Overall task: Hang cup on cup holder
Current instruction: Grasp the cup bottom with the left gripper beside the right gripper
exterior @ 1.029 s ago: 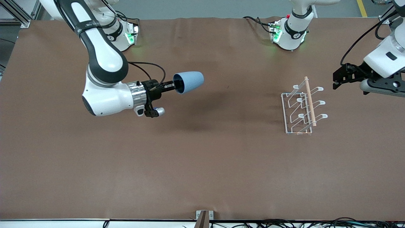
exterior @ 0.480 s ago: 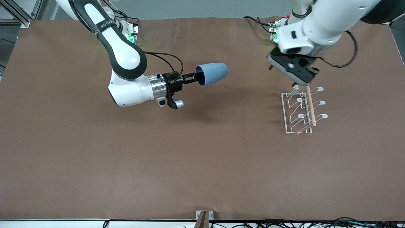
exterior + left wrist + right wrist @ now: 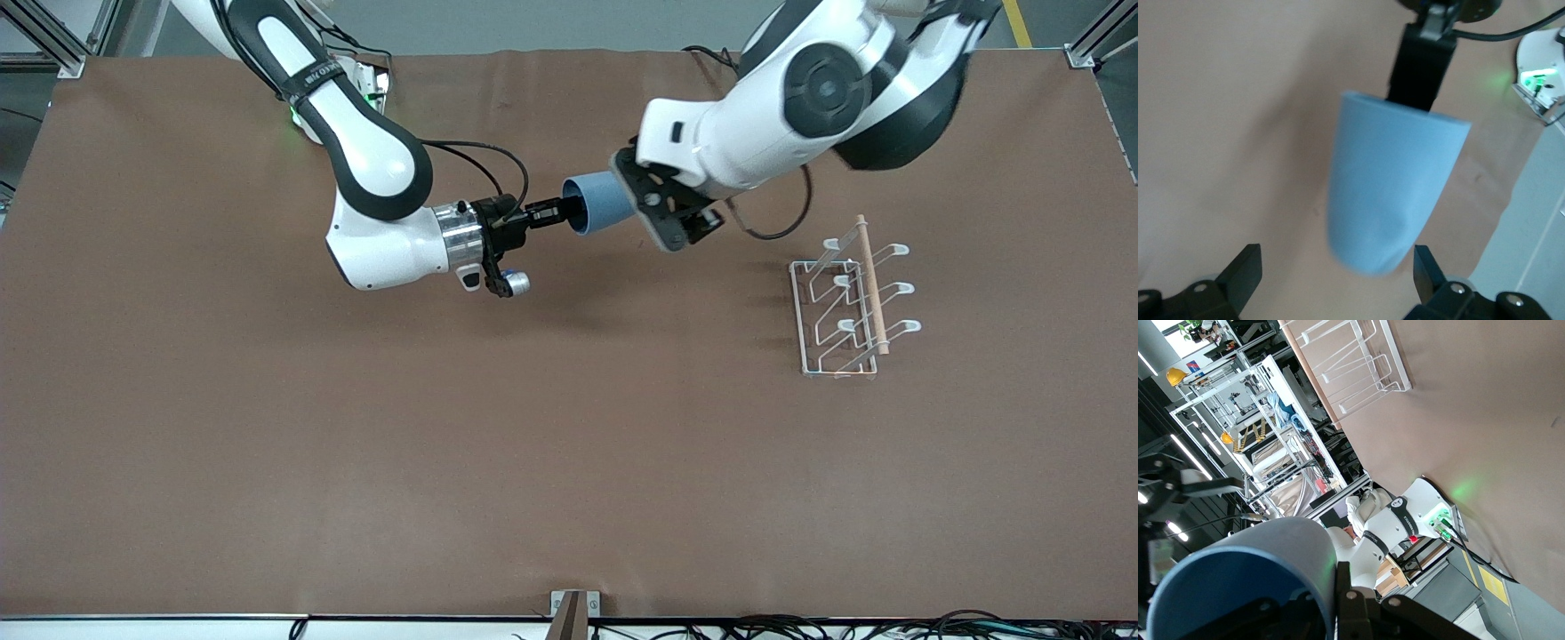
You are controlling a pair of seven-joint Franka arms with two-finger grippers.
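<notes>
Front view: my right tool (image 3: pixel 558 212) grips the cup (image 3: pixel 597 204) by its rim, sideways in the air, well apart from the cup holder (image 3: pixel 849 299) on the surface (image 3: pixel 356 462), toward the right arm's end.
Left wrist view: my left tool (image 3: pixel 1338 277) is spread wide, a finger (image 3: pixel 1245 272) on each side of the cup's (image 3: pixel 1388 197) closed end.
Right wrist view: cup (image 3: pixel 1245 577) clamped at the rim; cup holder (image 3: pixel 1351 367) in sight.

Held in the black right gripper (image 3: pixel 553 213), the cup (image 3: pixel 602 203) is plain matte light blue, unmarked; its inside looks a darker blue, though shadow may account for that. Around its closed end, the left gripper (image 3: pixel 1338 283) is black. The cup holder (image 3: pixel 849 298) is white wire, topped by a pale wooden rod (image 3: pixel 871 283), on the brown table (image 3: pixel 569 462).
</notes>
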